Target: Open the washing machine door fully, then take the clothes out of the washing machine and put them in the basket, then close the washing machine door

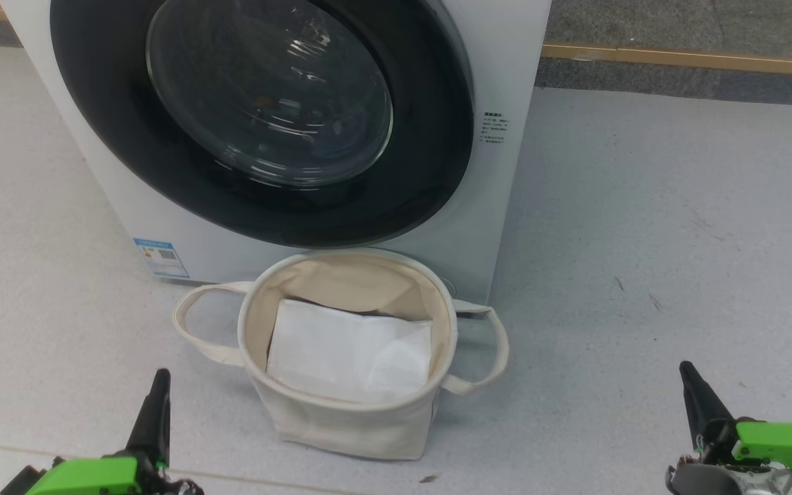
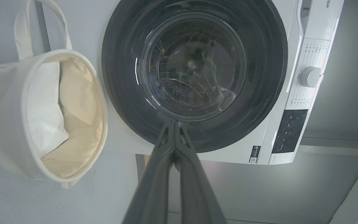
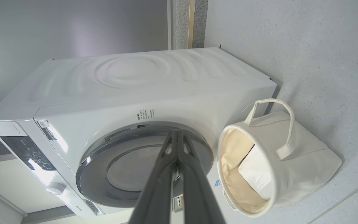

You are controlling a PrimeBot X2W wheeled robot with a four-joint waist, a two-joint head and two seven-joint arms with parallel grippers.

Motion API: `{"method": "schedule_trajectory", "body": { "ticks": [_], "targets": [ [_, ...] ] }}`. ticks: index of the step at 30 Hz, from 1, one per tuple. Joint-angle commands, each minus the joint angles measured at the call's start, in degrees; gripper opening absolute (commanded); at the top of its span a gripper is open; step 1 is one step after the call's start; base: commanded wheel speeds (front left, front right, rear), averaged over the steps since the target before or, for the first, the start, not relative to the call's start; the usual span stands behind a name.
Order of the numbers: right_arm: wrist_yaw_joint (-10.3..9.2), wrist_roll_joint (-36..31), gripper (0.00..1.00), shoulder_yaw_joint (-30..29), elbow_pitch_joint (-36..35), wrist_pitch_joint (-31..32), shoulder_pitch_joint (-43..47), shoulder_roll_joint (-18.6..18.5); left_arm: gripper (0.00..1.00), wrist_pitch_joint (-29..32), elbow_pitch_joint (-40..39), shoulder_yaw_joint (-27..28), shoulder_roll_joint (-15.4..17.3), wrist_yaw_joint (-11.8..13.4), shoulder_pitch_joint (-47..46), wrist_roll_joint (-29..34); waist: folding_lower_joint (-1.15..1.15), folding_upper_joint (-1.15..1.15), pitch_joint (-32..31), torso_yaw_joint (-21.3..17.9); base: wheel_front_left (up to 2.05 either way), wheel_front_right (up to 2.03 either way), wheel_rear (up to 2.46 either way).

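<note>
The door (image 1: 262, 103) was slightly ajar, upper left. My left tool (image 1: 159, 385) and right tool (image 1: 687, 375) sat low, both closed, empty. Opening came first, I thought: catch its rim, pull.

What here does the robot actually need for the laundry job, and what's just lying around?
For the job: washing machine door, slightly ajar; washing machine; basket, standing in front of it.
Just lying about: white sheet inside the basket; dark speck on the floor.
</note>
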Motion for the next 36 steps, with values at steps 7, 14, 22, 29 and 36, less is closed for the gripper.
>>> {"method": "schedule_trajectory", "body": {
  "ticks": [7, 14, 22, 29, 36],
  "targets": [
    [0.17, -0.17, 0.0, 1.17, -1.77, 0.41, -2.28, -0.34, 0.0, 0.44, -1.54, 1.9, 0.3, -0.41, -1.38, -0.16, 0.0, 0.0, 0.0, 0.0, 0.0, 0.0, 0.0],
    [0.17, -0.17, 0.0, 1.17, -1.77, 0.41, -2.28, -0.34, 0.0, 0.44, -1.54, 1.9, 0.3, -0.41, -1.38, -0.16, 0.0, 0.0, 0.0, 0.0, 0.0, 0.0, 0.0],
    [0.17, -0.17, 0.0, 1.17, -1.77, 0.41, -2.28, -0.34, 0.0, 0.44, -1.54, 1.9, 0.3, -0.41, -1.38, -0.16, 0.0, 0.0, 0.0, 0.0, 0.0, 0.0, 0.0],
    [0.17, -0.17, 0.0, 1.17, -1.77, 0.41, -2.28, -0.34, 0.0, 0.44, -1.54, 1.9, 0.3, -0.41, -1.38, -0.16, 0.0, 0.0, 0.0, 0.0, 0.0, 0.0, 0.0],
    [0.17, -0.17, 0.0, 1.17, -1.77, 0.41, -2.28, -0.34, 0.0, 0.44, -1.54, 1.9, 0.3, -0.41, -1.38, -0.16, 0.0, 0.0, 0.0, 0.0, 0.0, 0.0, 0.0]
  ]
}}
